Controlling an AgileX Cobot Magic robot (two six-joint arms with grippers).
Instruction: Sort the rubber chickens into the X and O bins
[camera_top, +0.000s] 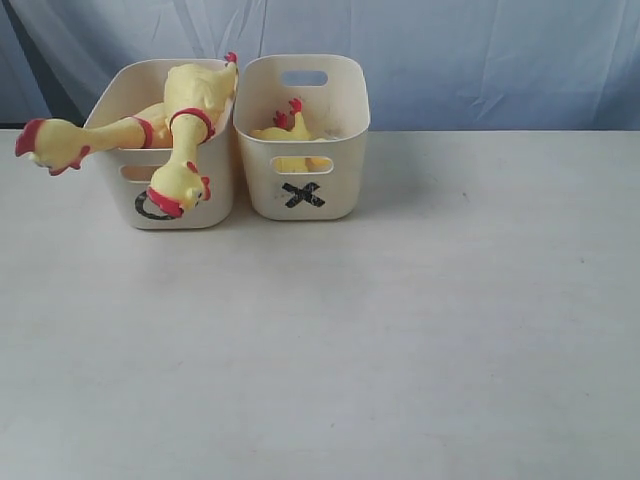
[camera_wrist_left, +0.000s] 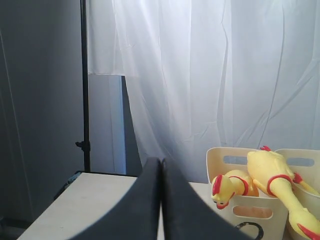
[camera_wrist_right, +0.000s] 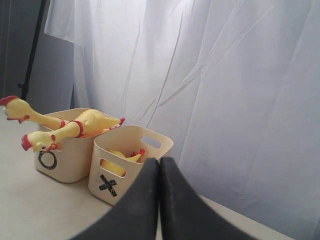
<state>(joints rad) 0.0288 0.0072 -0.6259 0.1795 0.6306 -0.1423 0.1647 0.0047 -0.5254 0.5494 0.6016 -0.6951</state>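
Two cream bins stand side by side at the back of the table. The O bin (camera_top: 215, 200) on the left holds two yellow rubber chickens: one (camera_top: 190, 125) hangs head-down over the front wall, the other (camera_top: 75, 140) sticks its neck and head out to the left. In the X bin (camera_top: 340, 150) lies a third chicken (camera_top: 285, 128), mostly hidden by the walls. Neither gripper shows in the exterior view. My left gripper (camera_wrist_left: 160, 161) is shut and empty, well away from the bins. My right gripper (camera_wrist_right: 159, 160) is likewise shut on nothing, in front of the X bin (camera_wrist_right: 125, 187).
A white curtain (camera_top: 450, 60) hangs behind the table. A black stand pole (camera_wrist_left: 84, 85) rises beyond the table's far left corner. The pale tabletop (camera_top: 400, 340) stretches in front of the bins.
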